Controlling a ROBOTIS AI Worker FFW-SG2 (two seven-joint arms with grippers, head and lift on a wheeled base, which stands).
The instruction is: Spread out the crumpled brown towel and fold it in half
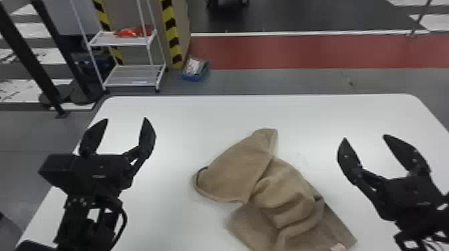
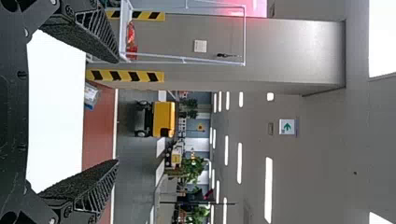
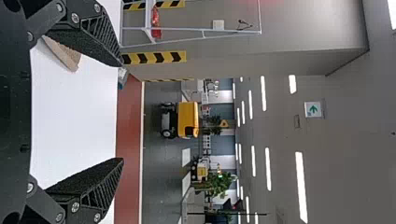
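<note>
The brown towel (image 1: pixel 240 167) lies crumpled on the white table, bunched into folds in its middle, with a flatter flap toward the back left and a pinkish tag at its near right end. Left of the towel and apart from it, my left gripper (image 1: pixel 126 119) is open and holds nothing. On the towel's other side my right gripper (image 1: pixel 364 137) stands open too, also touching nothing. In the left wrist view the left gripper (image 2: pixel 117 111) has its fingers wide apart. The right wrist view has the right gripper (image 3: pixel 122 112) spread, with a corner of the towel (image 3: pixel 67 55) beside one finger.
The white table (image 1: pixel 187 113) extends around the towel, its far edge running behind both grippers. Beyond it on the floor stand a white wire shelf (image 1: pixel 133 75) with a red item on it and a blue bin (image 1: pixel 194 76).
</note>
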